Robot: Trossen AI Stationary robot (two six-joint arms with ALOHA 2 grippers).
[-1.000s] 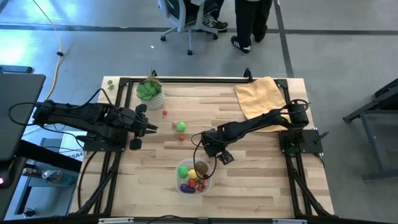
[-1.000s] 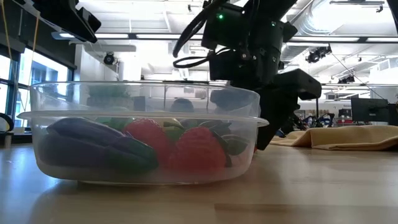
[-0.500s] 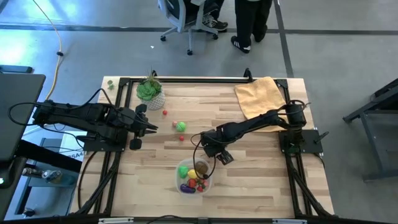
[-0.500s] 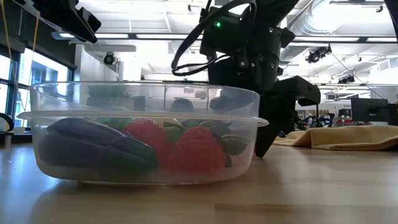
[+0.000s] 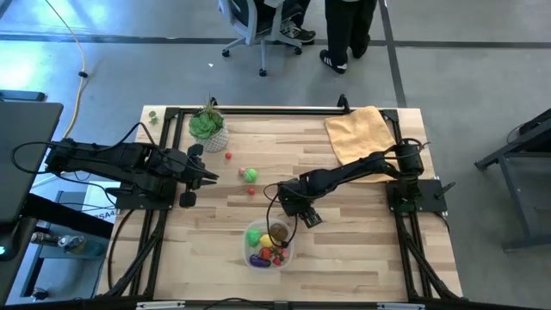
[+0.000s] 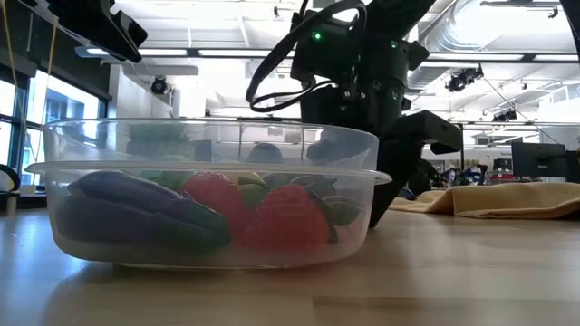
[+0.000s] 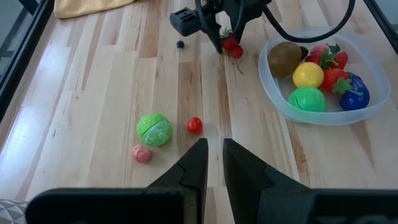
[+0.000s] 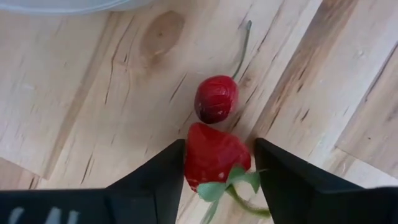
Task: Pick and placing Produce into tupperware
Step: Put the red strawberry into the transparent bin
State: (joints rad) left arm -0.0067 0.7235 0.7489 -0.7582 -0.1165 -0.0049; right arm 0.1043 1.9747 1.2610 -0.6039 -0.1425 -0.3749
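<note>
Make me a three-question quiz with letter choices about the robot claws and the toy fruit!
1. Where is the yellow cloth?
A. far right corner
B. inside the tub
C. under the plant

2. What colour is the piece between the right claw fingers?
A. purple
B. red
C. yellow

3. How is the left claw?
A. gripping a lemon
B. holding nothing
C. inside the tub

Answers: 1 A, the high view shows it there. 2 B, a red strawberry sits between the fingers. 3 B, nothing sits between its fingers, well away from the tupperware.
</note>
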